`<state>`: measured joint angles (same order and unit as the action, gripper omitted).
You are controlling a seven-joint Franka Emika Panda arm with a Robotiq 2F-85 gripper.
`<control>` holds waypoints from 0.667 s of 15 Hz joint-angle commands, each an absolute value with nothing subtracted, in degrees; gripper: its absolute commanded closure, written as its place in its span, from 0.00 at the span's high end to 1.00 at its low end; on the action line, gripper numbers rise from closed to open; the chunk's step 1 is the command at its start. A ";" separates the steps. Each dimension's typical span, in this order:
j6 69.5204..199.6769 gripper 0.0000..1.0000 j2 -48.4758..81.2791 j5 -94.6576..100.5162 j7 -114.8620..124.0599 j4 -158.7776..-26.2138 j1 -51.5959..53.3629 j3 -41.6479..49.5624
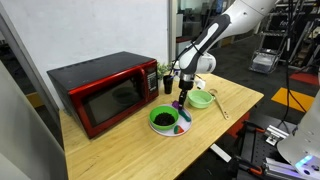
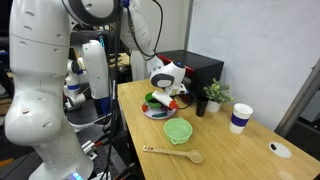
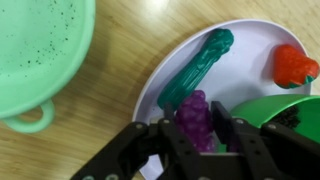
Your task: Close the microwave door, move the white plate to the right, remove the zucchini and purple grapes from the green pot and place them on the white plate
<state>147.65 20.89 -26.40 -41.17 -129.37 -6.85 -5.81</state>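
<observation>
Black claw (image 3: 198,132) grips the knobbly purple grapes (image 3: 195,112) over the white plate (image 3: 250,40), beside the glossy dark-green zucchini (image 3: 196,66).

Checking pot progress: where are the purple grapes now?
In the wrist view, the purple grapes are held in the gripper over the white plate, beside the zucchini lying on it, outside the green pot.

White arm (image 1: 228,28), dark joints; black gripper (image 3: 197,128), 2 chunky matte fingers (image 3: 250,150).
</observation>
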 commanded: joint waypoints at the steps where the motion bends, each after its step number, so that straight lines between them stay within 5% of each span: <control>1: 150.08 0.16 22.59 -26.70 -40.28 -129.28 -8.43 -7.36; 10: 150.90 0.16 23.37 -26.56 -39.20 -129.00 -9.16 -8.41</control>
